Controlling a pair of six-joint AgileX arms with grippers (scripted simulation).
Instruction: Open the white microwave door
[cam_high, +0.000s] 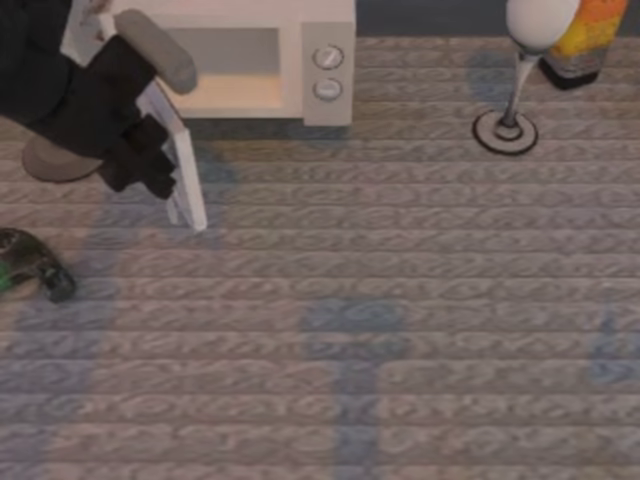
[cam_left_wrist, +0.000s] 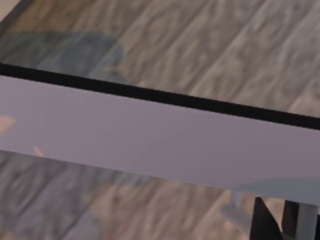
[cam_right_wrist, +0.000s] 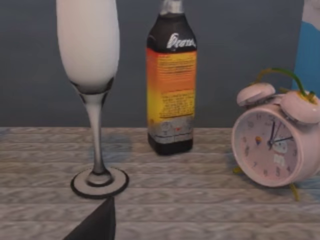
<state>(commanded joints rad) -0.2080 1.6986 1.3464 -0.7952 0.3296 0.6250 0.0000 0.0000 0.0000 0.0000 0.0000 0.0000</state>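
The white microwave (cam_high: 318, 25) stands at the table's far edge, left of centre, with two round knobs (cam_high: 328, 72) on its right panel. Its door (cam_high: 190, 185) is swung out on the left side, edge-on toward the near side, so the lit cavity (cam_high: 225, 60) shows. My left gripper (cam_high: 158, 168) is shut on the door from the left, near its free edge. In the left wrist view the door (cam_left_wrist: 150, 135) crosses as a pale band, with the gripper (cam_left_wrist: 282, 222) just under it. My right gripper (cam_right_wrist: 100, 225) shows only as a dark tip, away from the microwave.
A tall wine glass (cam_high: 508, 128) and an orange-labelled bottle (cam_high: 585, 40) stand at the far right. A pink alarm clock (cam_right_wrist: 272, 145) is beside them in the right wrist view. A dark toy car (cam_high: 35, 268) lies at the left edge.
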